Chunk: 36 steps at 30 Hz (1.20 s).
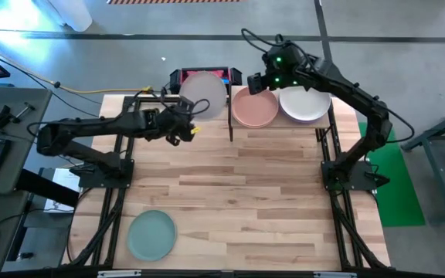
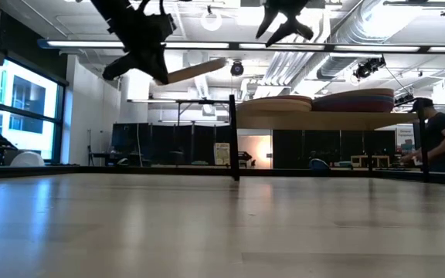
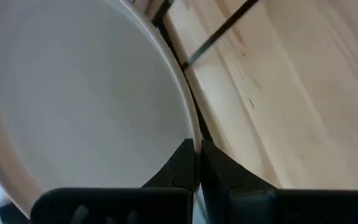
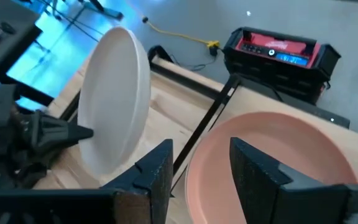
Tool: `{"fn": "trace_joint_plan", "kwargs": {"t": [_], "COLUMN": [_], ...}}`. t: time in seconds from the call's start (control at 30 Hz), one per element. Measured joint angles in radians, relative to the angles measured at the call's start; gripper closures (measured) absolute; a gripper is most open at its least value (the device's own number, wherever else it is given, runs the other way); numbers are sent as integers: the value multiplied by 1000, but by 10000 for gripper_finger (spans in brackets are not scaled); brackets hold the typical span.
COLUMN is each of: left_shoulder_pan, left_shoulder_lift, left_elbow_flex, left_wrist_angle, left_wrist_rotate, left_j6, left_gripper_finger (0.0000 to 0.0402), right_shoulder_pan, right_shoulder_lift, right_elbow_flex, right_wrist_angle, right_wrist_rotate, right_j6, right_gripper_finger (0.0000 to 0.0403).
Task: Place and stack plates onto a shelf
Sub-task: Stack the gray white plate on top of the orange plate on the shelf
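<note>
Plates (image 1: 255,108) on shelf (image 2: 323,120); stack depth hidden overhead.

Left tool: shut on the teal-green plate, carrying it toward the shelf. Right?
Not quite. The left tool is shut on the grey-white plate, held near the shelf, as the high view shows. The teal-green plate lies on the table, untouched.

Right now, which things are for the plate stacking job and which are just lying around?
For the job:
- round grey-white plate, pinched by the left arm's fingers
- round pale pink plate on the light-wood shelf
- round white plate on the shelf
- round teal-green plate on the table

Lying about:
- red and black box
- yellow cable
</note>
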Motion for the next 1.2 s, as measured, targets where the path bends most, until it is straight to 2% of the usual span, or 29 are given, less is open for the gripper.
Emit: {"fn": "trace_joint_plan", "kwargs": {"t": [0.27, 0.43, 0.73, 0.87, 1.2], "left_shoulder_pan": [-51, -68, -99, -105, -107], "left_shoulder_lift": [5, 5, 5, 6, 6], "left_elbow_flex": [0, 0, 0, 0, 0], "left_wrist_angle": [62, 56, 45, -4, -8], "left_wrist_rotate": [0, 0, 7, 40, 32], "left_j6": [92, 96, 104, 110, 102], "left_gripper_finger": [401, 401, 401, 401, 401], "right_shoulder_pan": [47, 84, 137, 166, 203], "right_shoulder_lift": [65, 77, 93, 93, 154], "right_elbow_flex": [0, 0, 0, 0, 0], "right_wrist_angle": [23, 78, 74, 67, 43], "right_wrist_rotate": [-1, 15, 75, 115, 133], "right_j6": [26, 45, 87, 93, 132], "right_gripper_finger": [263, 263, 263, 263, 263]}}
